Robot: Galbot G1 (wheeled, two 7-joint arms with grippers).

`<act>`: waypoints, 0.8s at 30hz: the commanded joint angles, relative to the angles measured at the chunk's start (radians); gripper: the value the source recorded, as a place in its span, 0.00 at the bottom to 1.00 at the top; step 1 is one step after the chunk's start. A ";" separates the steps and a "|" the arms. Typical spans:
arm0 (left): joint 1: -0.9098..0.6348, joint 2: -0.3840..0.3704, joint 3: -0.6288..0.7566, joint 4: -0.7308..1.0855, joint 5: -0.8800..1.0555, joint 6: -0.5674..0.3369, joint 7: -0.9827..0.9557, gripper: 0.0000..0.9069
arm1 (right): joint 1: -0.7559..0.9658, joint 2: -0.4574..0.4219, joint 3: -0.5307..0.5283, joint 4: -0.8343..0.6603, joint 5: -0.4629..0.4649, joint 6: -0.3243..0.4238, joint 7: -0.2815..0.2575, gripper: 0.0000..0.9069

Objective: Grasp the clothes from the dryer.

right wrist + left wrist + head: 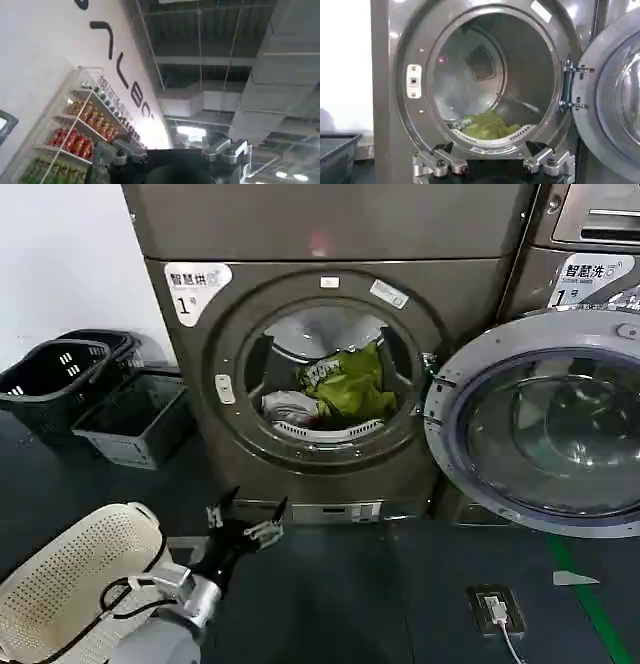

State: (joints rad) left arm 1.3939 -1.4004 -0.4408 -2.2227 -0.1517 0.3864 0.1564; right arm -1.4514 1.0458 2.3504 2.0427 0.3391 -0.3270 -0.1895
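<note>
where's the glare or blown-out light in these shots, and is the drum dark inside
Head view: the dryer drum is dim behind the clothes; the open door glass carries soft reflections. Left wrist view: the wall left of the dryer is washed out white, bright spots on the porthole rim, left tool in shadow. Right wrist view: bright ceiling lights glare beyond the right tool.

ahead of my left gripper (245,524), which is black with silver fingers, i see the dryer (330,244) in bronze-grey, wearing a small red light (318,242) and a white sticker (195,287) with dark print. inside, the clothes (335,392) show yellow-green with white print, plus a pale grey-white piece. its door (540,424) is silver-rimmed with dark glass. off to the gripper's left sit black baskets (60,379) and a grey one (135,419). behind it, a cream perforated basket (75,579). the floor (400,584) is dark blue-grey with a green line (590,604). my right gripper (172,155) looks black and silver too.
</note>
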 commanded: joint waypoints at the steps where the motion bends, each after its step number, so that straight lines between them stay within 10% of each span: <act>1: 0.002 0.001 0.004 -0.001 0.006 0.001 0.010 1.00 | 0.013 -0.001 -0.004 -0.015 0.020 0.054 -0.009 1.00; 24: 0.008 0.010 0.011 0.008 0.024 -0.022 -0.010 1.00 | 0.016 -0.007 0.006 -0.026 0.027 0.053 -0.004 1.00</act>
State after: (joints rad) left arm 1.4008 -1.3902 -0.4314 -2.2169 -0.1345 0.3678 0.1490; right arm -1.4366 1.0379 2.3572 2.0182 0.3634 -0.2781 -0.1947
